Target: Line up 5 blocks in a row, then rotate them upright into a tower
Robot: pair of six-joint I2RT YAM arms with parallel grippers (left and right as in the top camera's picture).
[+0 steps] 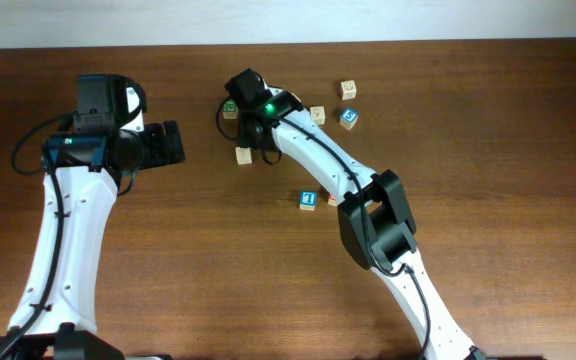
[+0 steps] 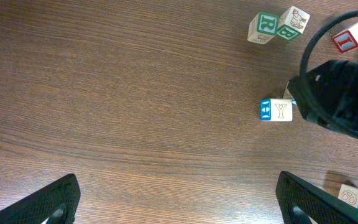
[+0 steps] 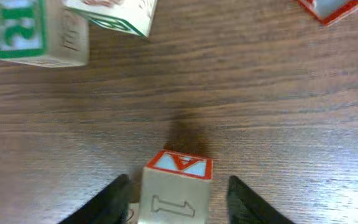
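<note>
At far middle of brown wooden desk (image 1: 488, 120): right claw (image 3: 178, 205) half open, straddling small pale wooden cube with red letter face (image 3: 179, 167), slim gaps either side, nothing gripped yet. Best centre, pinch flat sides squarely, lift barely, then turn. Left claw (image 2: 178, 186) gaping, empty.

Rig body check: I'm looking over both arms from here.
I'm seeing white moulded links on the left arm (image 1: 63, 240) and right arm (image 1: 313, 150), with chunky black joint housings (image 1: 378, 222) breaking them up. Thin black cables (image 1: 58, 198) are running along the shells. A green status light (image 1: 267, 108) is glowing on the right wrist. The left wrist is carrying a black camera block (image 1: 96, 100) with teal-blue trim. Left fingers (image 2: 48, 202) and right fingers (image 3: 107, 202) are showing matte black, the left ones finely textured.
</note>
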